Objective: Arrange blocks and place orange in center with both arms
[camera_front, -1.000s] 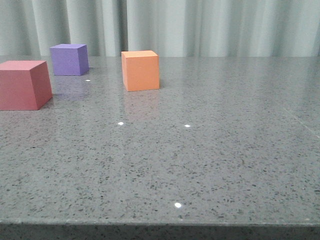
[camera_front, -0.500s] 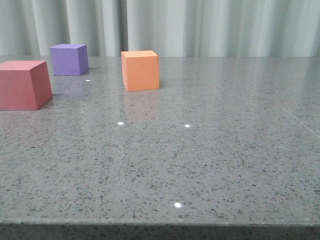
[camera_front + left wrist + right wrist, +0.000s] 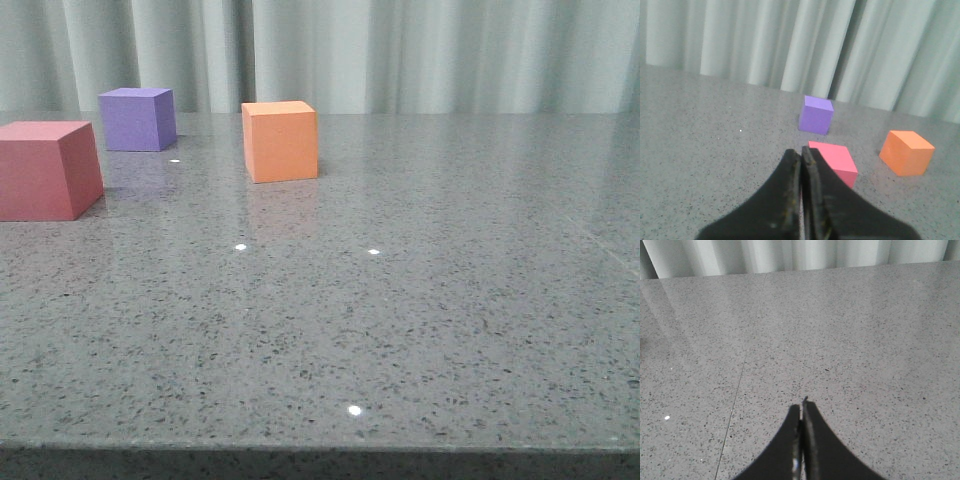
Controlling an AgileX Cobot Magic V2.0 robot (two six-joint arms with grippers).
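Orange cube [image 3: 280, 141] sits on the grey speckled desk [image 3: 400, 320], back and slightly left of middle in the front view, apart from the other two blocks. Purple cube [image 3: 138, 119] is further back and to its left, near the curtain [image 3: 400, 55]. Pinkish-red cube [image 3: 45, 170] is nearest the camera at the far left, partly cut by the frame edge. All three cluster on the left half, none touching.

Key relation: blocks lie ahead of the left gripper [image 3: 801, 155], not the right. In the left wrist view the pinkish-red cube [image 3: 834, 162] is just beyond the jaw tips, slightly to the side; purple cube [image 3: 815, 114] is behind it; orange cube [image 3: 906, 152] is off to the side and well apart from the jaws. Left jaws are pressed together, holding nothing.

Right gripper [image 3: 801, 407] has its jaws closed too, empty, and its wrist view shows only bare desk [image 3: 865, 340] ahead, no block. Neither arm shows in the front view.

Judgement: left arm is clearly nearer to every block, so it likely goes first, and must open before any grasp. Cubes have no long axis; the orange one stands turned a little, so the jaws would want to square to its flat faces. Right arm would need a long reach across toward the orange cube.
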